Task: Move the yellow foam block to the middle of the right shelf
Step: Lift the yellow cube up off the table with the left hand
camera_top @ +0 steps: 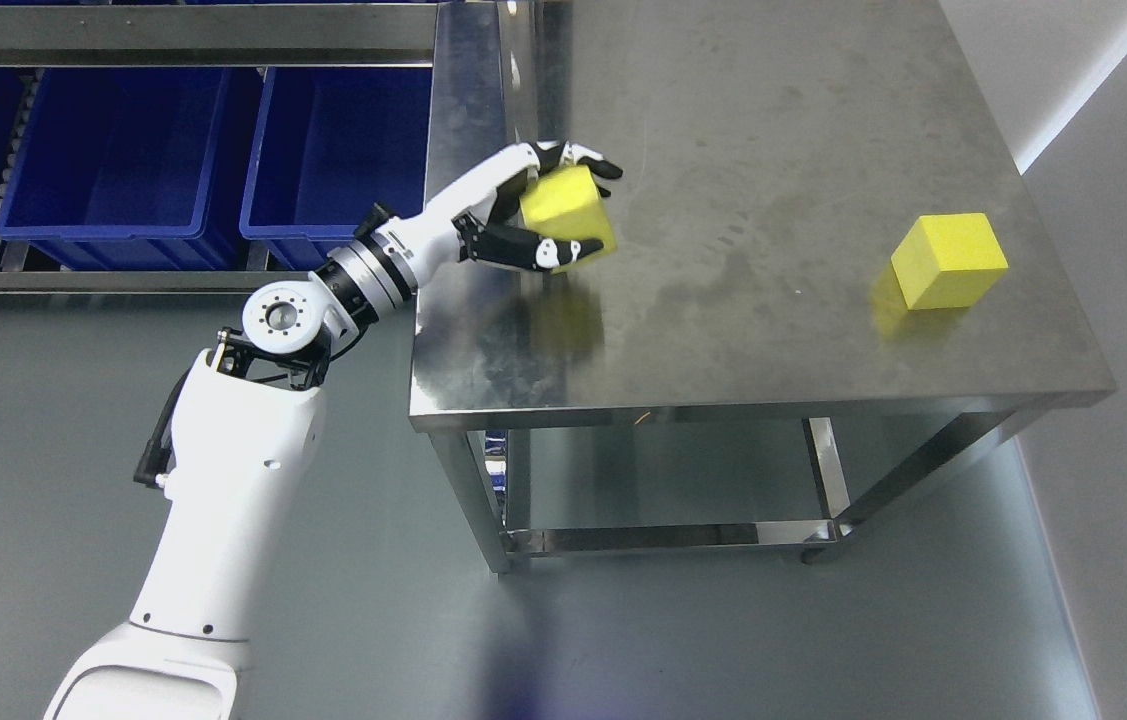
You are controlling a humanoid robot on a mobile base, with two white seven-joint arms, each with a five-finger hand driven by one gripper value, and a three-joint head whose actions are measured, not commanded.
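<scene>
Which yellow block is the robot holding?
The yellow block at the table's left edge, gripped by the left hand. The other block sits alone, far right.

Table [773, 330]: brushed steel, smooth, semi-glossy, with dull smears; reflects both blocks faintly. Held block [571, 205]: yellow foam, matt, fine-pored. Second block [948, 262]: same matt foam. Left hand [548, 205]: glossy white and black hard plastic; wrist ring looks like bare metal. Bins [113, 150]: blue plastic, smooth, slight sheen. Rack rail [173, 25]: satin steel. Floor [23, 450]: grey, smooth, low gloss.
</scene>
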